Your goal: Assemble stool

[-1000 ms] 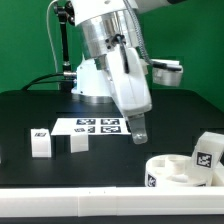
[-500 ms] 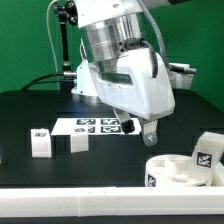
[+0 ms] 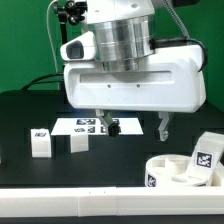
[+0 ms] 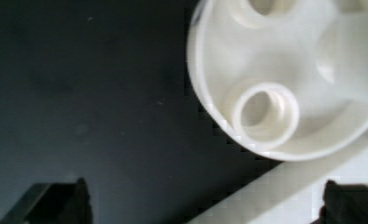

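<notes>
The stool's round white seat (image 3: 178, 171) lies at the front on the exterior view's right. In the wrist view the seat (image 4: 279, 60) shows its underside with a round socket. Two white legs (image 3: 40, 142) (image 3: 78, 142) stand on the exterior view's left. A third tagged leg (image 3: 207, 152) rises at the seat's far rim; whether it stands in the seat I cannot tell. My gripper (image 3: 133, 126) hangs above the table, up and left of the seat. It is open, and nothing lies between its dark fingertips (image 4: 56, 200).
The marker board (image 3: 92, 126) lies flat behind the two legs, partly hidden by my fingers. A long white bar (image 3: 90, 194) runs along the table's front edge and shows as a slanted bar (image 4: 314, 185) in the wrist view. The arm's base stands at the back.
The hand has turned about its wrist, so its broad face now points at the exterior camera and both fingers show side by side. The opening has stayed the same. No part has moved.
</notes>
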Controlling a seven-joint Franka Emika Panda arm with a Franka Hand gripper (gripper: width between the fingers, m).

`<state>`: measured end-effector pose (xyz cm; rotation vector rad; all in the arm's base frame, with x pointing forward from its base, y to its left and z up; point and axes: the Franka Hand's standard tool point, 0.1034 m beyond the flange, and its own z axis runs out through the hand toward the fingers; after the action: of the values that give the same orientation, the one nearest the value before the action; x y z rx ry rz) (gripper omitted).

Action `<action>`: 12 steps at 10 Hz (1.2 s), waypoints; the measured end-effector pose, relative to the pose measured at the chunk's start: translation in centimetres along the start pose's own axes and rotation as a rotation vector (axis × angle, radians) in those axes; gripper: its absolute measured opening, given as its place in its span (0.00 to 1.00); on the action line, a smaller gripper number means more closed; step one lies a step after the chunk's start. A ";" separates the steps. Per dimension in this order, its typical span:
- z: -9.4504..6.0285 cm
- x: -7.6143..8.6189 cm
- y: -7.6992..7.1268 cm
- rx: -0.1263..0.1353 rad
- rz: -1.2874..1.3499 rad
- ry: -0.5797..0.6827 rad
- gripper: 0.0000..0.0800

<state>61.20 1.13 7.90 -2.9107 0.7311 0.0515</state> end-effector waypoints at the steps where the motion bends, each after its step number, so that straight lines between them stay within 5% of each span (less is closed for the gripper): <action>1: 0.0 0.0 0.0 0.000 -0.053 0.000 0.81; 5: 0.6 -0.6 1.2 -0.012 -0.212 0.008 0.81; 8: 1.5 -2.6 5.3 -0.045 -0.226 0.050 0.81; 10: 1.9 -2.0 8.2 -0.035 -0.201 0.064 0.81; 12: 2.0 -2.2 7.7 -0.034 -0.204 0.063 0.81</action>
<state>55.62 -4.28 5.11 -3.0145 0.4415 -0.0504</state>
